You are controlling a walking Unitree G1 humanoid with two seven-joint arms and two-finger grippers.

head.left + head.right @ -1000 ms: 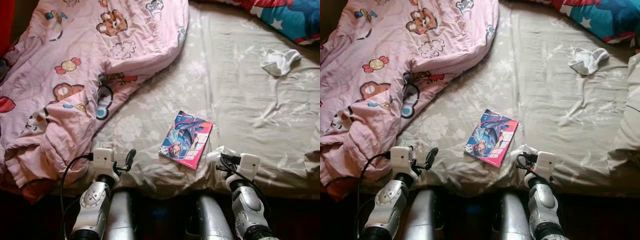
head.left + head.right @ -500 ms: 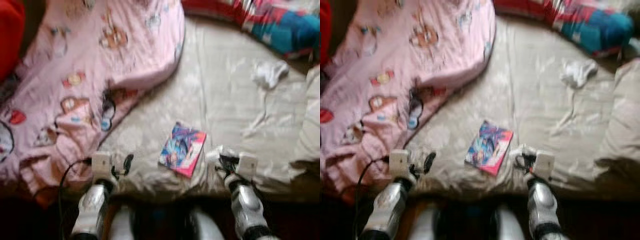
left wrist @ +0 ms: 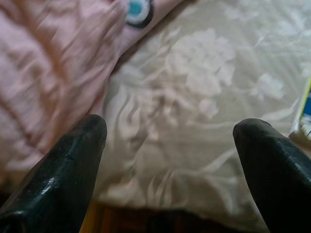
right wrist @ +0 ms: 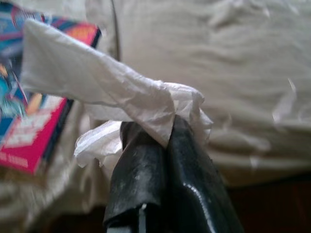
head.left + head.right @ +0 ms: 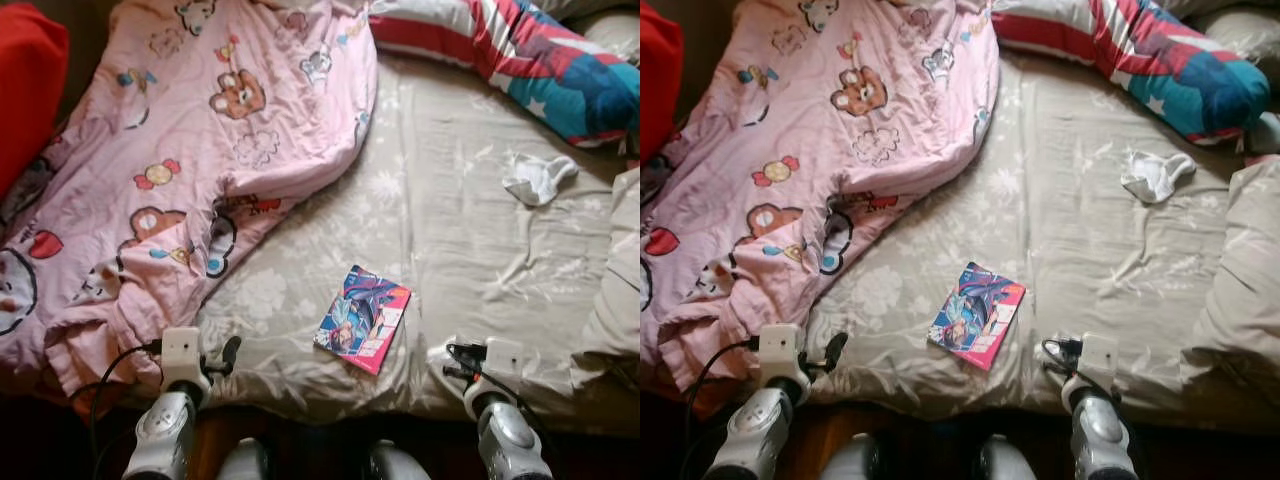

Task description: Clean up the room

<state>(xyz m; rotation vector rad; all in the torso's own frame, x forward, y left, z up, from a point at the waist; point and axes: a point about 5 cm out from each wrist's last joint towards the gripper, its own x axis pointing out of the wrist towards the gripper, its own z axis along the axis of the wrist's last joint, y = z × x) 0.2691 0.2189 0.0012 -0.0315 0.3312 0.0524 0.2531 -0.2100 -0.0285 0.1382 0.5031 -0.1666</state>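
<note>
A colourful comic book (image 5: pixel 363 318) lies flat on the beige bed sheet (image 5: pixel 450 220) near the bed's front edge. My right gripper (image 5: pixel 452 358) hovers at that edge to the book's right, shut on a crumpled white tissue (image 4: pixel 112 92) that sticks out past its fingers (image 4: pixel 146 165). My left gripper (image 5: pixel 226 354) sits at the front edge left of the book, open with nothing between its fingers (image 3: pixel 77 160), beside the pink blanket's hem. A small white cloth (image 5: pixel 538 178) lies far back on the right.
A rumpled pink cartoon blanket (image 5: pixel 200 150) covers the bed's left half. A red, white and blue pillow (image 5: pixel 540 60) lies across the back. A red cushion (image 5: pixel 30 90) is at far left, a beige bundle (image 5: pixel 615 300) at the right edge.
The whole picture has shifted: the camera has drawn back and more of the bed's far side shows. Both arms sit lower in view. The tissue stays held; the left gripper stays open.
</note>
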